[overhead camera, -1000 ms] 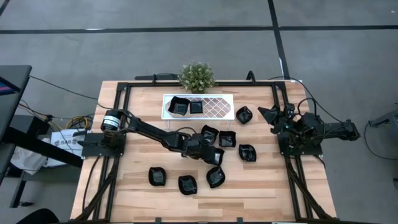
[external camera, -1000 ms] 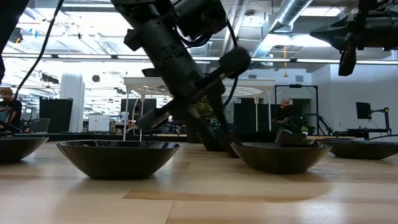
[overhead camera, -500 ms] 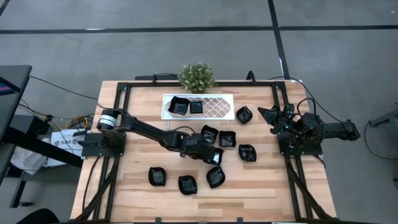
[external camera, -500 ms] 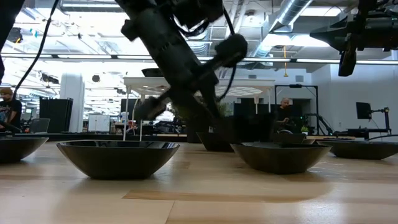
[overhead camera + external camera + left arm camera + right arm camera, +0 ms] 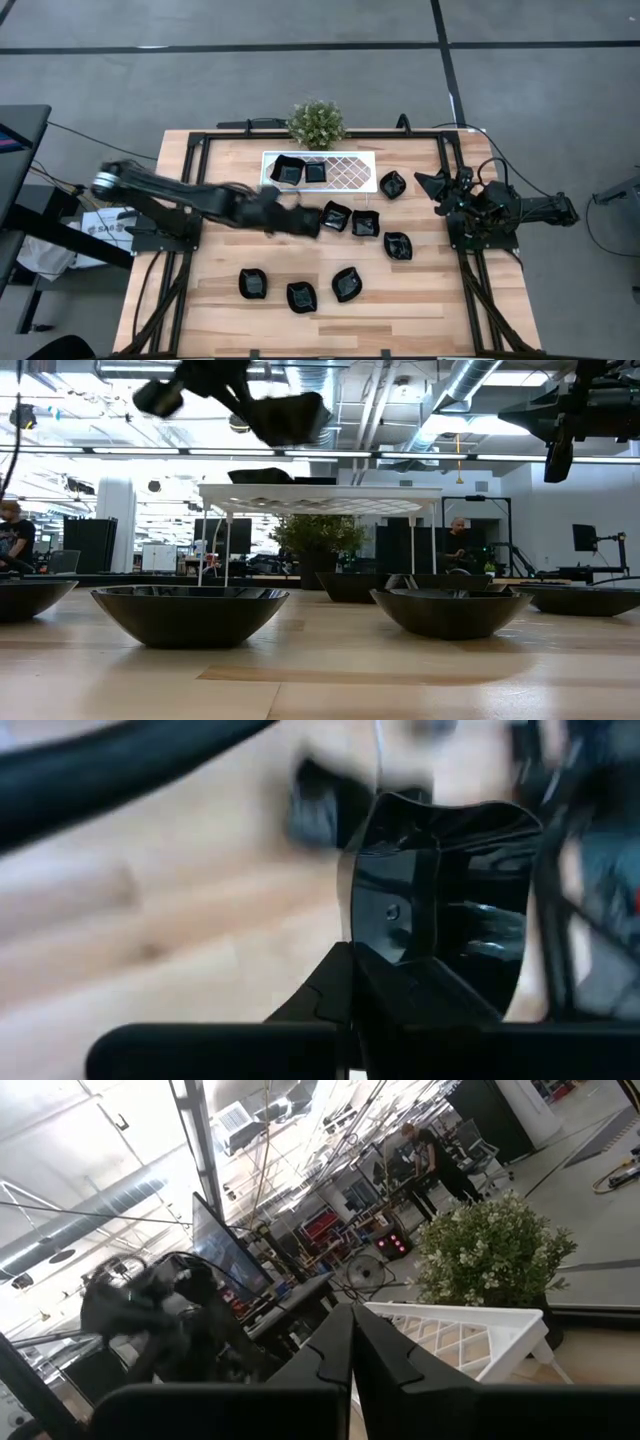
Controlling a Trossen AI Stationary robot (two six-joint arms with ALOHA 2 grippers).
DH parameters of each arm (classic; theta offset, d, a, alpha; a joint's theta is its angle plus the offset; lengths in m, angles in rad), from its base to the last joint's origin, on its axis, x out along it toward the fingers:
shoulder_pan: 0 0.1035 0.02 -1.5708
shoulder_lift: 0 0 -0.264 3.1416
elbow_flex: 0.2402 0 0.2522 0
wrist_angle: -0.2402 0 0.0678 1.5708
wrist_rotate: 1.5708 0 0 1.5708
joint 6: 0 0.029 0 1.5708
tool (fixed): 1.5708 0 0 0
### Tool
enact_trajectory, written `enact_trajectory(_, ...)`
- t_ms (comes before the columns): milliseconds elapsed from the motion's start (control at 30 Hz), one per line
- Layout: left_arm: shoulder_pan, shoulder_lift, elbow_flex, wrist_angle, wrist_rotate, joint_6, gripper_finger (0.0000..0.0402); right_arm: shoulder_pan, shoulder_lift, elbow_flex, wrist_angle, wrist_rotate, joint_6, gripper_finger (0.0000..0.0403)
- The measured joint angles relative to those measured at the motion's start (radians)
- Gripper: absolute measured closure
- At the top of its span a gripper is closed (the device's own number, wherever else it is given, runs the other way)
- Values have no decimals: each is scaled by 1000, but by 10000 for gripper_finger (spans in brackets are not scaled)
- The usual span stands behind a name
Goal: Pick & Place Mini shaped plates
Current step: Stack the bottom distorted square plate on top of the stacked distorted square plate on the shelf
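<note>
Two mini shaped plates (image 5: 288, 171) sit in the white lattice tray (image 5: 350, 170), seven on the table (image 5: 430, 300); the left gripper (image 5: 305, 222) clamps a tenth plate (image 5: 440, 900) aloft, right gripper (image 5: 440, 187) shut, parked far right

Overhead, table-level and two wrist views, all but the left wrist view sharing the tray (image 5: 319, 171).
</note>
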Motion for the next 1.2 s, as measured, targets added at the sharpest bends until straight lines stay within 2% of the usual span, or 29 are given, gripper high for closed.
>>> enact_trajectory(133, 39, -139, 0, -109, -115, 28, 398, 0, 0, 0, 0, 0, 0, 403)
enact_trajectory(367, 238, -243, 0, -162, -151, 258, 399, 0, 0, 0, 1, 0, 0, 403)
enact_trajectory(600, 456, -236, 6, -102, -13, 484, 399, 0, 0, 0, 0, 1, 0, 403)
enact_trajectory(800, 573, -236, 6, -69, 125, 562, 399, 0, 0, 0, 0, 3, 0, 403)
enact_trajectory(1033, 593, -175, 7, -68, 227, 595, 399, 0, 0, 0, 0, 3, 0, 403)
enact_trajectory(1200, 595, -103, 6, -68, 241, 611, 399, 0, 0, 0, 0, 3, 0, 403)
